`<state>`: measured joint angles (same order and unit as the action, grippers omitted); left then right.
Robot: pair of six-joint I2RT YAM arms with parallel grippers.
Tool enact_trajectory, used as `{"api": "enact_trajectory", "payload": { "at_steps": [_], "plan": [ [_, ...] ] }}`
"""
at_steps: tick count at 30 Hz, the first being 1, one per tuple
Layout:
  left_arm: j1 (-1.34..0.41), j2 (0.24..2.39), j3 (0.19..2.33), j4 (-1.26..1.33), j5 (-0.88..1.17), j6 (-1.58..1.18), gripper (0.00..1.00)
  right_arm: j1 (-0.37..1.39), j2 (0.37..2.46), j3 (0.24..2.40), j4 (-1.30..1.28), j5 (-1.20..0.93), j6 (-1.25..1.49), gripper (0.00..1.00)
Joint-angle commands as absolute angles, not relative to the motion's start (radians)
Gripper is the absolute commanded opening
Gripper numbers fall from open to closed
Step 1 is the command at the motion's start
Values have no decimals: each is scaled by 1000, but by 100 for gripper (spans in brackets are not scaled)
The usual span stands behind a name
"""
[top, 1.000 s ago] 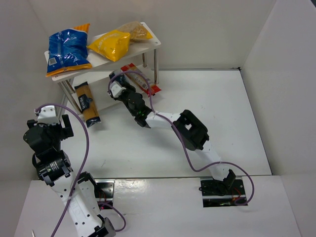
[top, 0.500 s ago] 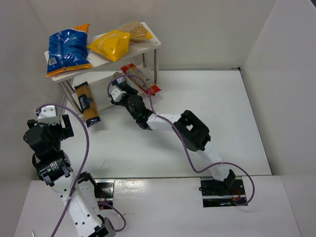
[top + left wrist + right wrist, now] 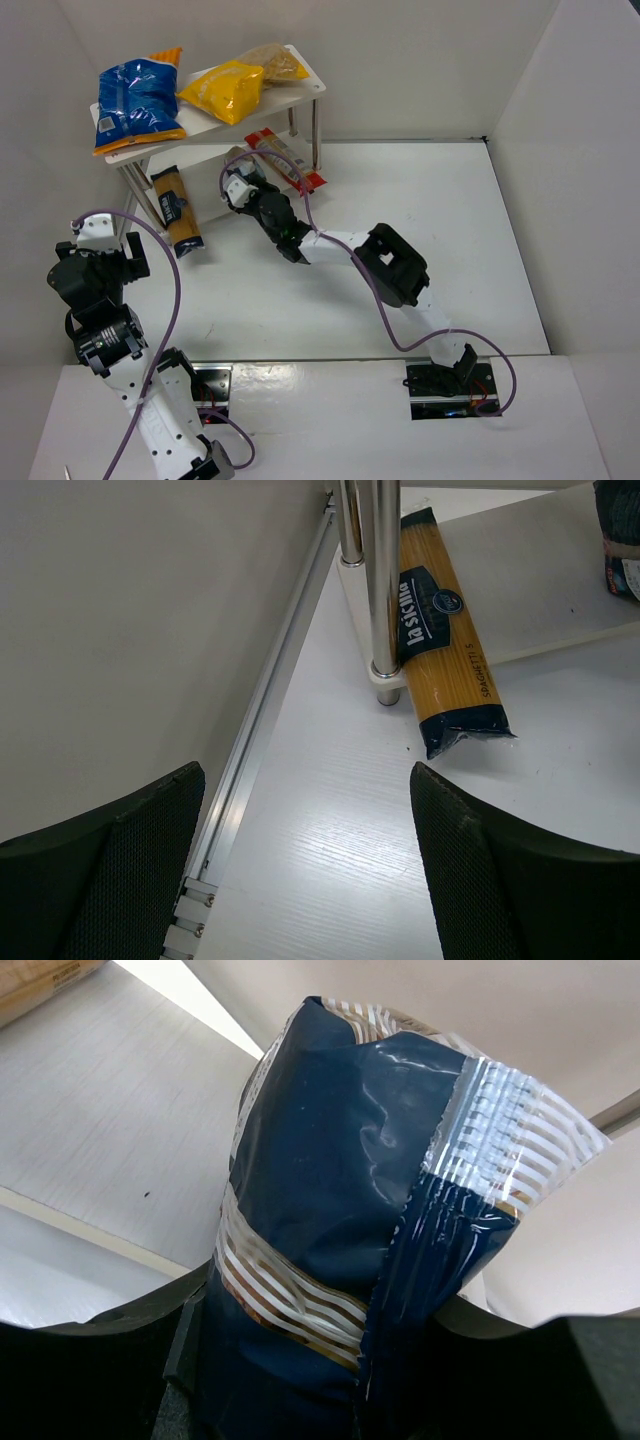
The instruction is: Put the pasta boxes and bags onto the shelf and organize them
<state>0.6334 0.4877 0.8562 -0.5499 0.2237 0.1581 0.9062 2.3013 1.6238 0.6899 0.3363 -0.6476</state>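
Observation:
The white two-tier shelf (image 3: 300, 92) stands at the back left. On its top board lie a big blue bag (image 3: 138, 100), a yellow bag (image 3: 226, 90) and a clear bag of brown pasta (image 3: 272, 62). On the lower board lie a long orange packet (image 3: 176, 208), also in the left wrist view (image 3: 440, 640), and a long red packet (image 3: 285, 160). My right gripper (image 3: 240, 182) is shut on the dark blue bag with white and gold stripes and holds it at the lower board's front edge. My left gripper (image 3: 300, 880) is open and empty, near the left wall.
The shelf's metal legs (image 3: 378, 580) stand next to the orange packet. A wall rail (image 3: 270, 700) runs along the left edge of the table. White walls close in the left, back and right sides.
My right gripper has shifted slightly with the dark blue bag, a little back from under the top board. The left arm has not moved.

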Motion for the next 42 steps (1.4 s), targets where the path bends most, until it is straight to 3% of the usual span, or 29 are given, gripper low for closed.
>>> {"api": "enact_trajectory", "payload": {
  "at_steps": [1, 22, 25, 29, 32, 38, 41, 42],
  "plan": [
    [641, 488, 854, -525, 245, 172, 89, 910, 2290, 1644, 635, 327, -611, 0],
    [641, 488, 854, -534, 255, 181, 88, 937, 2502, 1925, 565, 328, -583, 0],
    [641, 488, 854, -534, 255, 181, 88, 937, 2502, 1948, 477, 328, -548, 45],
    [641, 488, 854, -534, 255, 181, 88, 937, 2444, 1904, 433, 318, -537, 68],
    [641, 488, 854, -534, 255, 181, 88, 937, 2421, 1888, 391, 318, -528, 75],
    [641, 488, 854, -534, 264, 181, 88, 937, 2367, 1839, 328, 296, -494, 76],
    [641, 488, 854, -534, 264, 181, 88, 937, 2358, 1815, 350, 296, -494, 59],
    [641, 488, 854, -534, 264, 181, 88, 937, 2358, 1815, 350, 296, -494, 46]
  ]
}}
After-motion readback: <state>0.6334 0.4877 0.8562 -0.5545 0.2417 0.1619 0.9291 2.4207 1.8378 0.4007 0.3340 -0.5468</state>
